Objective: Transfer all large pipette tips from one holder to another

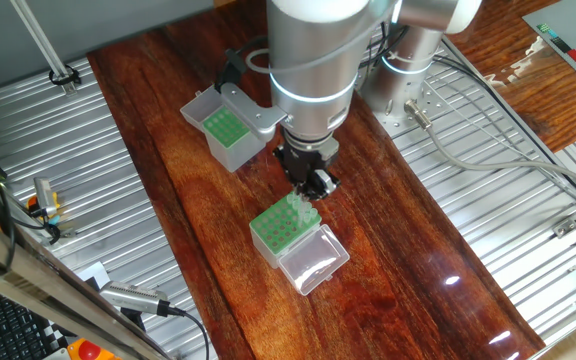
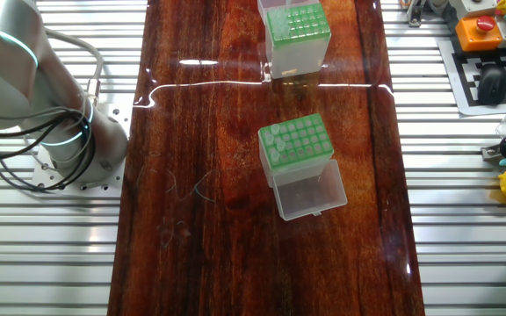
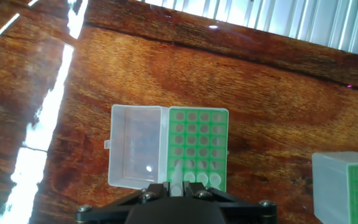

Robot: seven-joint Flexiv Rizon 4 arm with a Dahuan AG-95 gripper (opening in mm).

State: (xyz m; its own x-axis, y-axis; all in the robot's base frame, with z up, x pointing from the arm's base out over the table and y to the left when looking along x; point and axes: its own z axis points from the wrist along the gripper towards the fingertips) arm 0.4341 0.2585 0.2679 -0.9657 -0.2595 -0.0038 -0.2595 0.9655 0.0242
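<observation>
At the bottom edge of the hand view, the gripper (image 3: pixel 178 190) is seen pressed together on 1 pale translucent pipette tip (image 3: pixel 176 178), whose slim cone rises between the dark fingers (image 3: pixel 155 192). Just beyond it lies the shorter box (image 3: pixel 197 149), its green top plate dotted with rows of round holes, most of which look empty. A few whitish collars of large pipette tips (image 3: pixel 202 179) are seated in the row nearest the gripper. The clear hinged lid (image 3: pixel 137 147) is laid open flat beside the plate, on the dark red wooden table (image 3: pixel 272 99).

In one fixed view, the gripper (image 1: pixel 313 187) is held just above the far corner of this box (image 1: pixel 285 226), where pale tips (image 1: pixel 303 210) stand up from the green plate. In the other fixed view, the seated tips (image 2: pixel 274 140) are seen as pale rings along 1 edge of the plate.

Farther off, well apart, the taller box (image 1: pixel 226 128) with grey-translucent sides and a green holed top is seen across the table from the arm's base
</observation>
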